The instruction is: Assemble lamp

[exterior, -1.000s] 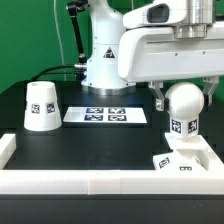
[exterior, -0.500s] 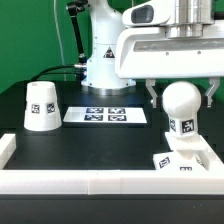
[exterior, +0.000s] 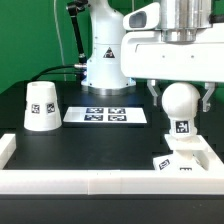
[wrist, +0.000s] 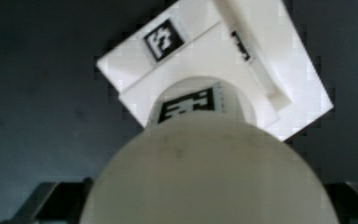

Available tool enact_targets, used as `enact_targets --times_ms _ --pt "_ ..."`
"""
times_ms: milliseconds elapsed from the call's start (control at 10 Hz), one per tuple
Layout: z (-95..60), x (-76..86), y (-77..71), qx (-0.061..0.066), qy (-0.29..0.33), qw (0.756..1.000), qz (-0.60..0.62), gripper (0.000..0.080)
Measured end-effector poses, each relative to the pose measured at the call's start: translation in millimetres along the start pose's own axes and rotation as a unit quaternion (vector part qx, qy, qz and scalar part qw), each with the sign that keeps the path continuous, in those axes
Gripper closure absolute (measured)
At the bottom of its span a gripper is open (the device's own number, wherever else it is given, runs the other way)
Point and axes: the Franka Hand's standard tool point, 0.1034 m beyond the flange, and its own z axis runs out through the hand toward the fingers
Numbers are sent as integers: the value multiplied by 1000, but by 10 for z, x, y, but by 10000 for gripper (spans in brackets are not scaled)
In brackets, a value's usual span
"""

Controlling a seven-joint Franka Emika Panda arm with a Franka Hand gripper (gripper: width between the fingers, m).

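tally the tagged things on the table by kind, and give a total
lamp shade: 1
bulb on neck: 1
base block: 1
marker board: 1
total: 4

You have no words, brand names or numbers to read anywhere here, only coded signs. The marker board (exterior: pixel 106 115) carries several black square tags. To the exterior view's left of the marker board, the shade (exterior: pixel 41 106) shows two black-and-white square tags on its side. To the exterior view's right of the marker board, the bulb (exterior: pixel 180 100) has one square tag on its neck, and the base (exterior: pixel 187 160) under it has another. Behind the marker board, the robot pedestal (exterior: pixel 103 68) bears a triangular warning sign (exterior: pixel 100 54), too small to make out its symbol. In the wrist view the neck's tag and one on the base (wrist: pixel 247 60) show again.
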Motion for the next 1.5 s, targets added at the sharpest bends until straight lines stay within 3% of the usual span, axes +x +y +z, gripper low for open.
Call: enact_targets --times_ms 300,700,900,1200,1500 --pt "5 -60 -6 2 -28 991 132 220" --pt "9 -79 -15 7 -42 984 175 220" --pt "5 -55 -32 15 -36 989 139 120" --pt "8 -103 -74 18 -30 999 -24 101" --pt "13 -106 -77 22 -26 978 -204 101"
